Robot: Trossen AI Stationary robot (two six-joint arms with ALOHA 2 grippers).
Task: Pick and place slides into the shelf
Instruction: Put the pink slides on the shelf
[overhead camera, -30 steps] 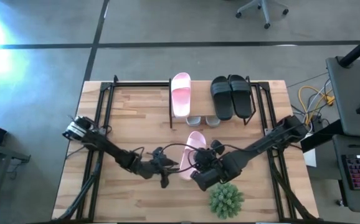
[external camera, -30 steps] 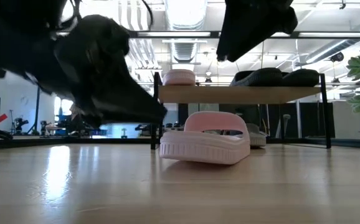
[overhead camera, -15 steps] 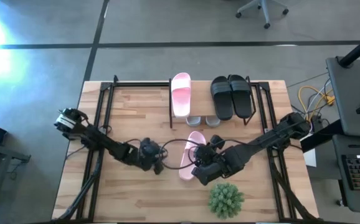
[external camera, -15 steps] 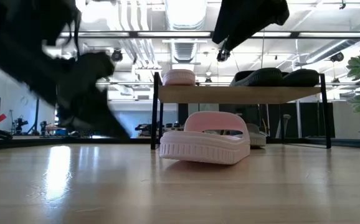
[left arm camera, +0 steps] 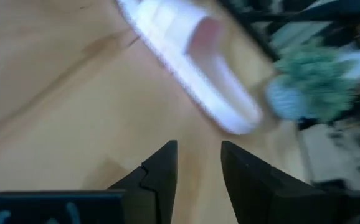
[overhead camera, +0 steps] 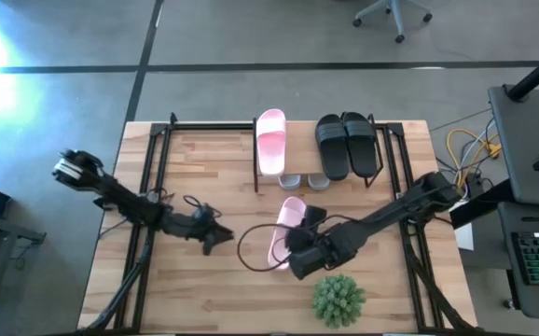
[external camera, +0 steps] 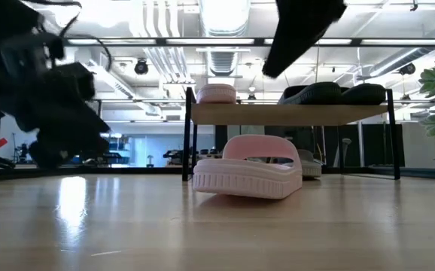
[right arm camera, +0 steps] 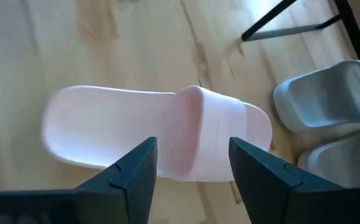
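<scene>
Pink slide (overhead camera: 284,231) under open right gripper (right arm camera: 189,167)

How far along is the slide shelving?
Done: one pink slide and the black pair sit on the shelf; the grey pair is under it. In hand: nothing; the right gripper, open, hovers over the second pink slide on the table. The left gripper is empty nearby.
</scene>
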